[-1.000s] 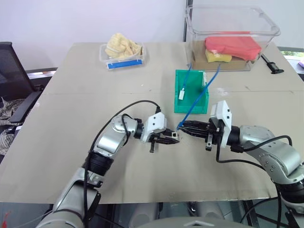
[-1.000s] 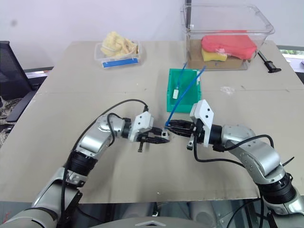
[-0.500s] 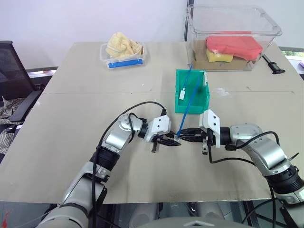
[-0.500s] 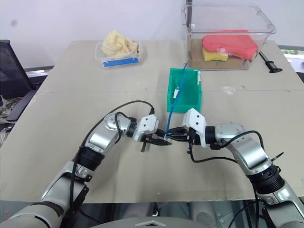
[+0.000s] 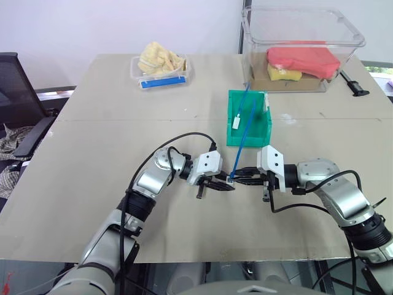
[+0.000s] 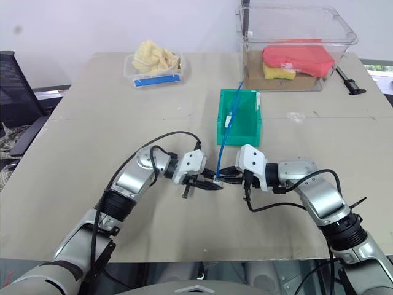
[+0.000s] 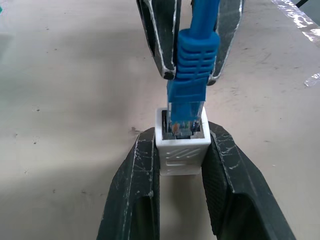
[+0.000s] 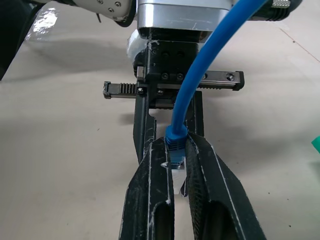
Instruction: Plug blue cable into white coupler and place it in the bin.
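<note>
My left gripper [image 7: 181, 136] is shut on the white coupler [image 7: 181, 150], a small cube with its dark socket facing the other arm. My right gripper [image 8: 175, 144] is shut on the ribbed boot of the blue cable [image 8: 205, 60], just behind its clear plug [image 7: 186, 117]. The plug's tip sits in the socket's mouth. In the left eye view both grippers meet tip to tip just above the table at the coupler [image 5: 230, 180]. From there the cable [image 5: 244, 141] arcs up and back over the green bin [image 5: 261, 132], which stands just behind them.
A straighter blue cord with a white block [image 5: 235, 122] lies in the bin. A large clear tub [image 5: 301, 24] holding red and yellow pads stands at the back right, a black tool [image 5: 351, 83] beside it. A small clear tray [image 5: 158, 70] sits at the back left.
My right gripper came down and leftward with the plug, bringing it into line with the coupler's socket. The left gripper moved slightly down and rightward with the coupler.
</note>
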